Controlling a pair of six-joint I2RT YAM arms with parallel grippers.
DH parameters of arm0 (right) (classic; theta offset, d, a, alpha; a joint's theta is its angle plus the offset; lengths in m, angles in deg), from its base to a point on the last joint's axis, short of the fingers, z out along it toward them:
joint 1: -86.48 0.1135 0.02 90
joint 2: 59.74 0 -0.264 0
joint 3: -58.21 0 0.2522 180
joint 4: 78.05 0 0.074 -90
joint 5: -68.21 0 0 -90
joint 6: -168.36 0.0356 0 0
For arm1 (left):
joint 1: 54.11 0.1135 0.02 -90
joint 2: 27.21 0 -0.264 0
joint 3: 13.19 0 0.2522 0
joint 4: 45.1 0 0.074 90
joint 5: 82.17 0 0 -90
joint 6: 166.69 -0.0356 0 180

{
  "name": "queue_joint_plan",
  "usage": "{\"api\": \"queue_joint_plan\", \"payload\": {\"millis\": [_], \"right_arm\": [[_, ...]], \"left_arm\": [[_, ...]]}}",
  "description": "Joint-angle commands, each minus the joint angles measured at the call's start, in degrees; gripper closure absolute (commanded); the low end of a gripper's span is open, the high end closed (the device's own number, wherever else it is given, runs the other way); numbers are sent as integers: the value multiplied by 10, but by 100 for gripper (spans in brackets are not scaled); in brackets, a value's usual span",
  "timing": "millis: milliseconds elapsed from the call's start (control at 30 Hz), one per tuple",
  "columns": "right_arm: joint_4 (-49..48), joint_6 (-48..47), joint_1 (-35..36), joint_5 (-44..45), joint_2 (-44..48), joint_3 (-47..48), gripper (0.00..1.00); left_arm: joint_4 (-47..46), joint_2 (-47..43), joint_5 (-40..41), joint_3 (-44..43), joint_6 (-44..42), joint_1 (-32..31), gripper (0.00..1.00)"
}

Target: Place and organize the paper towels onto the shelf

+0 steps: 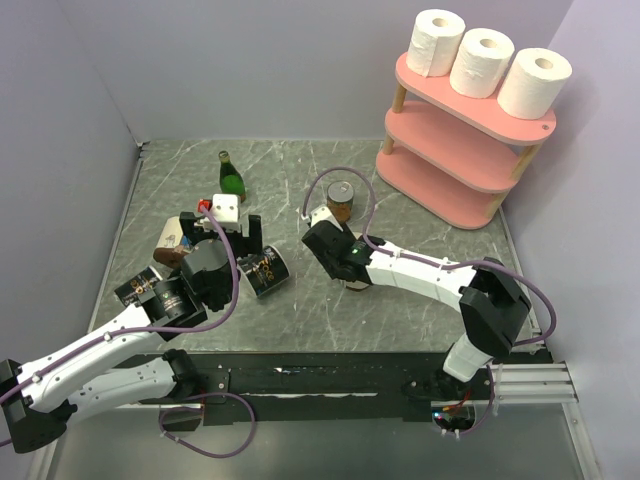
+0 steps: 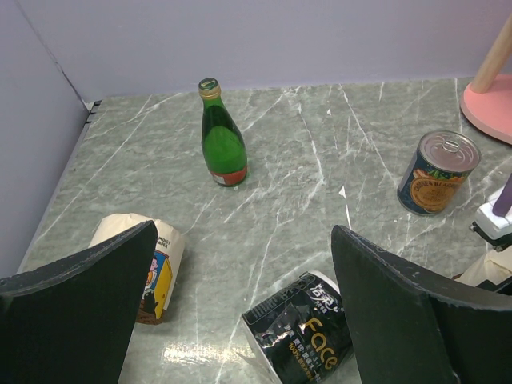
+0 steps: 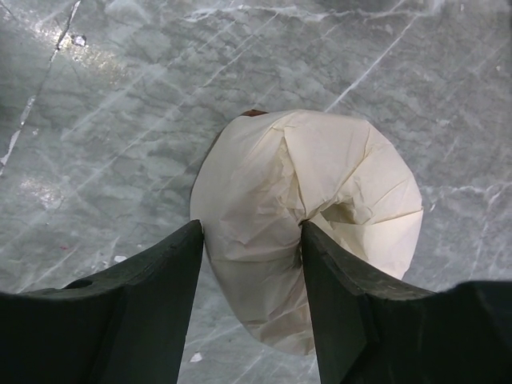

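Three white paper towels (image 1: 436, 42), (image 1: 481, 62), (image 1: 533, 83) stand upright in a row on the top tier of the pink shelf (image 1: 455, 190) at the back right. My right gripper (image 1: 345, 262) is low over the table's middle. In the right wrist view it (image 3: 252, 232) is closing on a cream paper-wrapped roll (image 3: 320, 184), its fingers pressing into the wrap. My left gripper (image 1: 222, 238) is open and empty, and in the left wrist view it (image 2: 244, 236) hangs above a black-wrapped roll (image 2: 308, 336).
A green bottle (image 1: 231, 178) and a tin can (image 1: 341, 200) stand mid-table. Two black-wrapped rolls and a cartoon-printed cream roll (image 1: 172, 240) lie at the left. Grey walls enclose the table.
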Motion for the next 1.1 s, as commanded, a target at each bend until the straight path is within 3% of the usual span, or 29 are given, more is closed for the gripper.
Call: {"api": "queue_joint_plan", "payload": {"millis": [0,300,500,633,833,1067], "right_arm": [[-21,-19,-5,16,0,-3,42],[-37,-31,-10,-12,-1,-25,45],[-39,-55,-12,-20,11,-26,55],[-35,-101,-13,-21,34,-24,63],[-10,-171,-22,-22,87,-24,65],[-4,-259,-118,-19,177,0,66]], "left_arm": [[-9,-2,-3,-22,-4,-3,4],[-9,0,-4,-22,-4,-3,4],[-9,0,-2,-23,-5,-3,4],[-10,-2,-2,-23,-5,-3,4],[-12,-9,-4,-21,-6,-3,4],[-6,-10,-7,-25,-3,-3,4]]}}
